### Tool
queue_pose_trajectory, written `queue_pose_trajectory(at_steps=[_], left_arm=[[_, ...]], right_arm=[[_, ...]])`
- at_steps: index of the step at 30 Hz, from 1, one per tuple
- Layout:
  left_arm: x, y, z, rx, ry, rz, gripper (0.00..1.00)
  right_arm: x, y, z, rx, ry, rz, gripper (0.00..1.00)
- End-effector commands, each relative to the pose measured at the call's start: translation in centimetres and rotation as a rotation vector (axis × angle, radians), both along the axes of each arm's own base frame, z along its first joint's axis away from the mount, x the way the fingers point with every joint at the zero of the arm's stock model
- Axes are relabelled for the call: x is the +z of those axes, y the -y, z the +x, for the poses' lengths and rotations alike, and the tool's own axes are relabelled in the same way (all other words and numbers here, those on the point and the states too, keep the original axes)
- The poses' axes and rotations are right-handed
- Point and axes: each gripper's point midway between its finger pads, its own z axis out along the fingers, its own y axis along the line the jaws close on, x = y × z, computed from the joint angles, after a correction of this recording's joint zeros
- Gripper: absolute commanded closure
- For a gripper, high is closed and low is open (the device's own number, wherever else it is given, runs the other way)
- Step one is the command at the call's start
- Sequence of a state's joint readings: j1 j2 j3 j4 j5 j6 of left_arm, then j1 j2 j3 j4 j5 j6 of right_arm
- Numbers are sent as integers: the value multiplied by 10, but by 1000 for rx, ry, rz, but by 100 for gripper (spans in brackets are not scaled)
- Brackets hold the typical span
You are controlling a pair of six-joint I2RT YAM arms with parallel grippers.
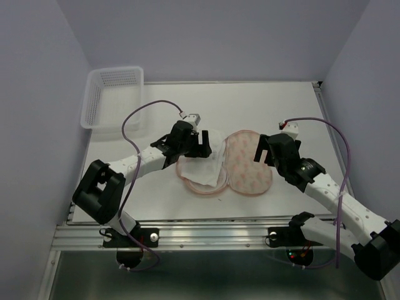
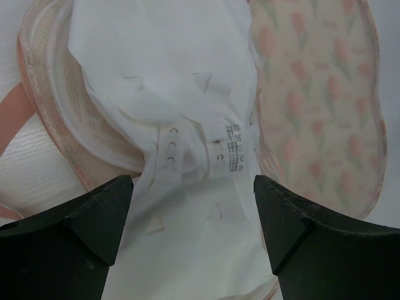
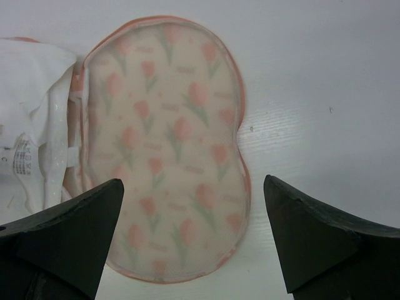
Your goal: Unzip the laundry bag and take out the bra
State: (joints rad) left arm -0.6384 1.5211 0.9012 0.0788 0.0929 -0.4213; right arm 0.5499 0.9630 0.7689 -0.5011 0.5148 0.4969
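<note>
The laundry bag (image 1: 250, 165) lies unzipped and spread open in two halves on the table; its printed right half faces up. The white bra (image 1: 206, 164) lies on the left half, on the pale lining. My left gripper (image 1: 201, 144) is open just over the bra's far end. In the left wrist view the bra (image 2: 181, 94) with its hook band and care label fills the space between the spread jaws of the left gripper (image 2: 194, 219), and the bag (image 2: 319, 106) shows at right. My right gripper (image 1: 264, 150) is open and empty above the bag's right half (image 3: 169, 144); the bra (image 3: 31, 106) shows at that view's left edge.
A white plastic mesh basket (image 1: 112, 97) stands at the table's far left corner. The table's metal rail (image 1: 206, 237) runs along the near edge between the arm bases. Purple cables loop over both arms.
</note>
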Motion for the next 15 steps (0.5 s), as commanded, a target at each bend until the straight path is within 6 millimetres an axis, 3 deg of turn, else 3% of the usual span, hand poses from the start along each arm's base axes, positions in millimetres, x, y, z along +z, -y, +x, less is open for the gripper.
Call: queue_pose_trajectory(at_steps=[1, 11, 15], left_arm=[[12, 6, 20, 0, 61, 16, 11], [-12, 10, 30, -3, 29, 68, 15], [-24, 14, 27, -24, -7, 64, 27]], right_arm=[[8, -3, 2, -3, 27, 32, 0], [4, -4, -2, 10, 18, 45, 0], [2, -3, -3, 10, 13, 37, 0]])
